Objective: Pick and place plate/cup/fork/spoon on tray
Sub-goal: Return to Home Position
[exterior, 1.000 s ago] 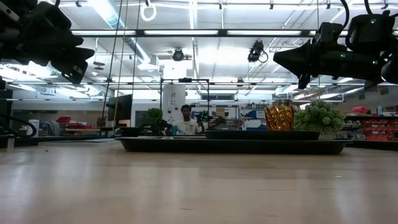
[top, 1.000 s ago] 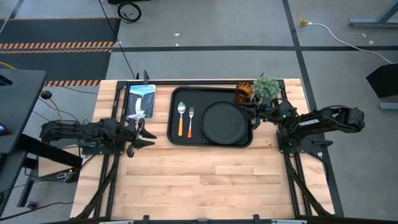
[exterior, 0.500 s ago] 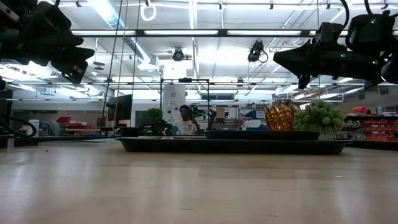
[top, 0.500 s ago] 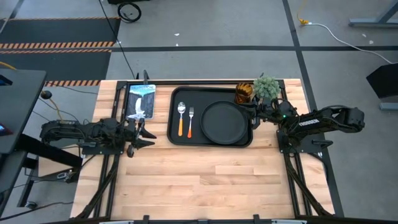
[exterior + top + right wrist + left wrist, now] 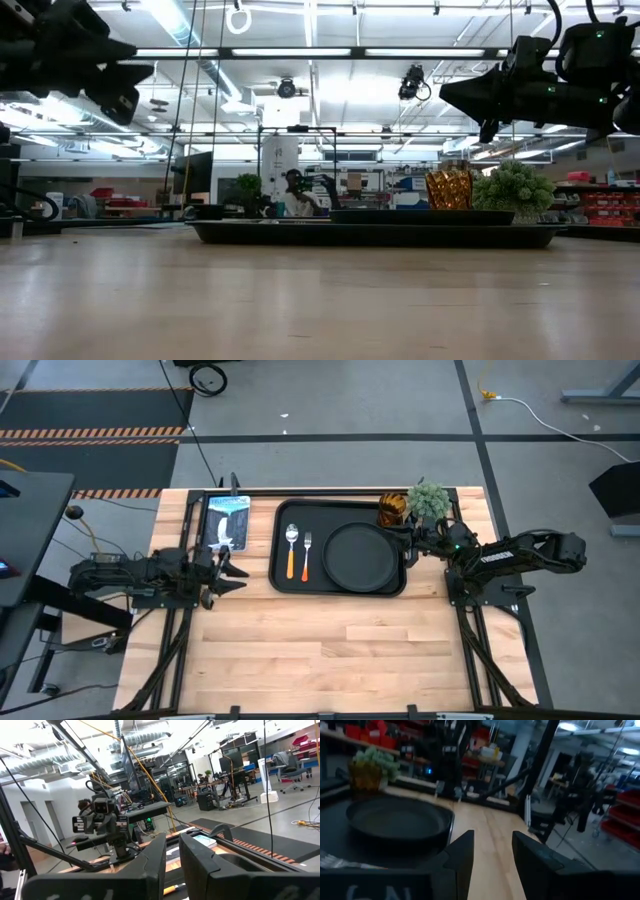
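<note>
The black tray lies at the table's middle far side. On it the round black plate lies flat at the right, with the spoon and the fork side by side at the left. The amber cup stands upright at the tray's far right corner, next to the green plant. My left gripper hovers open and empty left of the tray. My right gripper hovers over the tray's right rim, its fingers a narrow gap apart and empty.
A blue and white book lies at the far left of the table. Bare wood fills the near half of the table. A person shows far off in the room behind.
My left gripper has risen a little and stays open. The tray and everything on it have stayed in place.
</note>
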